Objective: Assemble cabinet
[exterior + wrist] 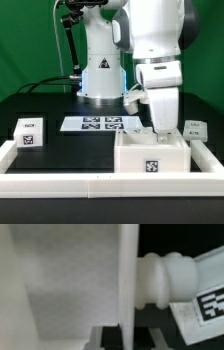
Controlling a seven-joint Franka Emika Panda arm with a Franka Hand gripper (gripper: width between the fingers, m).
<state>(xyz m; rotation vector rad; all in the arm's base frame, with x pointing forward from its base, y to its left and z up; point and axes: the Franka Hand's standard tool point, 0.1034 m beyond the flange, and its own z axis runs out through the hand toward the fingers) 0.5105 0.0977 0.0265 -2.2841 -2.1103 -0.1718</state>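
Here, shows the cabinet (150, 158) standing open-topped on the black worktop (48, 112), near the front and toward the exterior view's right. Places the hand (160, 131) low at its rear wall, presumably to grip or steady that panel. Keeps the gripper nearly closed. Offers, in the wrist view, a thin white panel edge (126, 274) with a ribbed white knob (165, 280) just beside it and a white piece with a marker tag at the right. Sets two small tagged blocks (27, 133) (195, 128) well apart at either side, probably for later steps, and the marker board (100, 124) behind.
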